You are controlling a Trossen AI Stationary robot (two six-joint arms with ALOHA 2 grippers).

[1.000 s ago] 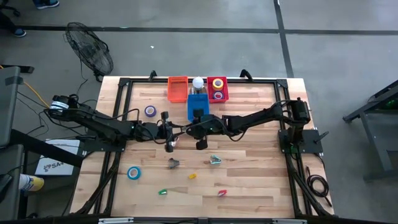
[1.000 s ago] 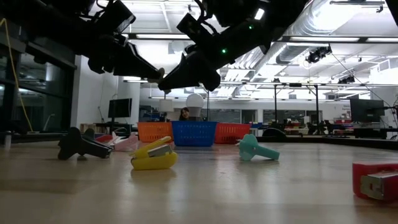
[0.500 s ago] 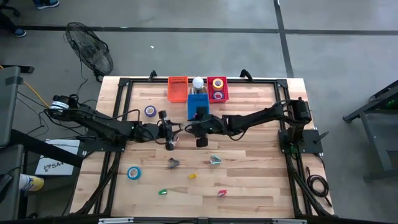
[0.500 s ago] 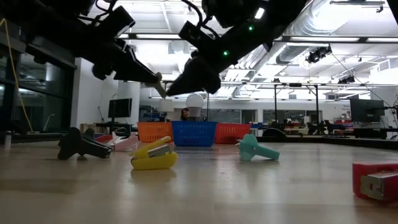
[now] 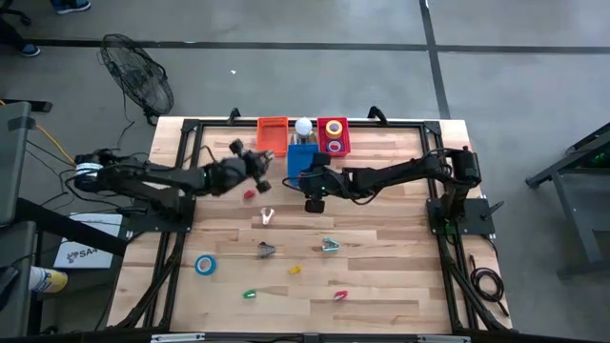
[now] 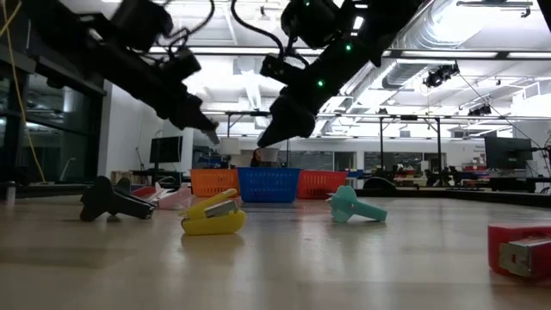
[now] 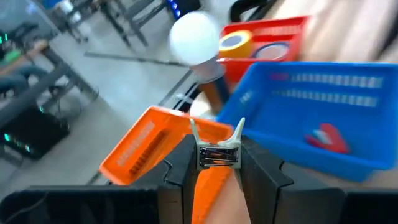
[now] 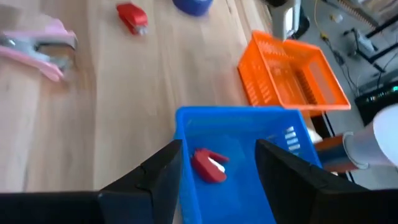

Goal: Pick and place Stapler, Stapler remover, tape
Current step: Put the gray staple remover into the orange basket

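My left gripper (image 7: pixel 219 163) is shut on a small white stapler remover (image 7: pixel 219 149), up over the near edge of the orange basket (image 5: pixel 273 134). My right gripper (image 8: pixel 219 149) stands open above the blue basket (image 5: pixel 303 160), in which a red stapler (image 8: pixel 208 165) lies on the floor. Tape rolls lie in the red basket (image 5: pixel 333 135), and a blue tape roll (image 5: pixel 205 264) lies flat on the table at the near left. On the table on the near side of my left gripper lie a red stapler (image 5: pixel 250 193) and a pink stapler remover (image 5: pixel 267 217). My left gripper pinches the white stapler remover by its two outer sides (image 7: pixel 204 155) between its two fingers, at their free ends. The remover's white wings stick out past the fingertips, and it hangs clear of the table and baskets.
Toward the table's near side lie a dark stapler remover (image 5: pixel 266 250), a teal one (image 5: pixel 330 245), a yellow stapler (image 5: pixel 294 270), a green piece (image 5: pixel 250 294) and a red stapler (image 5: pixel 340 295). A white ball-topped post (image 5: pixel 304 126) stands between the baskets.
My right gripper has opened and gone toward the far edge, over the blue basket, where the red stapler now lies. My left gripper, still shut on the white stapler remover, has swung from mid-table toward the far edge, up to the orange basket.
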